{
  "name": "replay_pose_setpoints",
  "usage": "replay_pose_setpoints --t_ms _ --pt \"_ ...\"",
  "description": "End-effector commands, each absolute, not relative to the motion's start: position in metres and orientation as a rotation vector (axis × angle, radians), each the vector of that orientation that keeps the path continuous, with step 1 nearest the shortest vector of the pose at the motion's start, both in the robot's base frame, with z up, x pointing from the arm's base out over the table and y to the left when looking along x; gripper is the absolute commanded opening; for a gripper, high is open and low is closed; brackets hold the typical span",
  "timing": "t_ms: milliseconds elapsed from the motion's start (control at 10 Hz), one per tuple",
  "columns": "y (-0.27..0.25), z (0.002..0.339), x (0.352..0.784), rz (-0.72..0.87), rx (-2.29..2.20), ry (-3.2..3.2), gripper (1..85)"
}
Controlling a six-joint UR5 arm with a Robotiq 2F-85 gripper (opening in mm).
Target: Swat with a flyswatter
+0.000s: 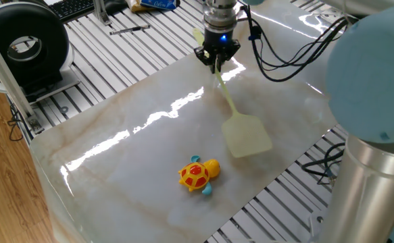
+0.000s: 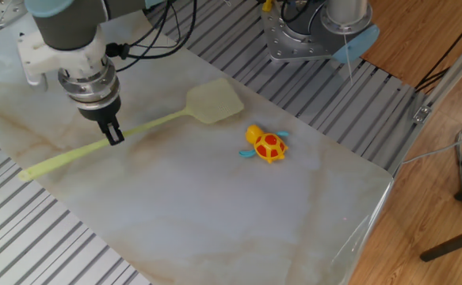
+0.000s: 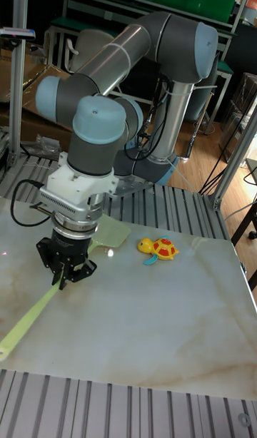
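Note:
The pale yellow-green flyswatter [image 1: 246, 133] [image 2: 211, 102] [image 3: 21, 319] is held by its thin handle, its squarish mesh head raised a little above the marble top. My gripper [image 1: 217, 64] [image 2: 113, 137] [image 3: 66, 278] is shut on the handle, about midway along it. The handle's free end sticks out past the gripper toward the table's edge. A yellow and orange toy turtle [image 1: 198, 174] [image 2: 265, 145] [image 3: 160, 249] lies on the marble, a short way from the swatter's head and not touching it.
The marble slab [image 1: 115, 162] rests on a ribbed metal table [image 2: 80, 253]. A black round device [image 1: 24, 47], a keyboard and a pen lie at the back. Cables [image 1: 284, 47] hang from the arm. A metal base [image 2: 302, 36] stands beyond the turtle.

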State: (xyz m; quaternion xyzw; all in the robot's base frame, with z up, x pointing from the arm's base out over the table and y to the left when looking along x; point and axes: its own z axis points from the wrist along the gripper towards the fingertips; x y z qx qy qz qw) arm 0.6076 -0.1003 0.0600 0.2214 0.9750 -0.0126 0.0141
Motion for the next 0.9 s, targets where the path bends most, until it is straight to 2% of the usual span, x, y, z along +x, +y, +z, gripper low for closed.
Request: replay_pose_setpoints --t_ms 0,100,200,400,500,600,700,800 --pt "-0.102 0.047 0.611 -0.059 0.832 3.020 1.3" --pt "-0.142 0.034 0.604 -0.311 0.871 3.008 1.3" --pt "-0.155 0.025 0.602 -0.344 0.869 2.997 1.3" --pt "-0.148 0.019 0.598 -0.197 0.782 3.027 1.3" --pt "-0.136 0.021 0.604 -0.074 0.635 3.037 1.7" --pt "-0.124 0.024 0.619 0.024 0.461 3.010 36.0" --pt "-0.123 0.029 0.633 0.042 0.254 2.972 59.7" --pt "-0.125 0.034 0.639 0.029 0.179 2.954 68.7"
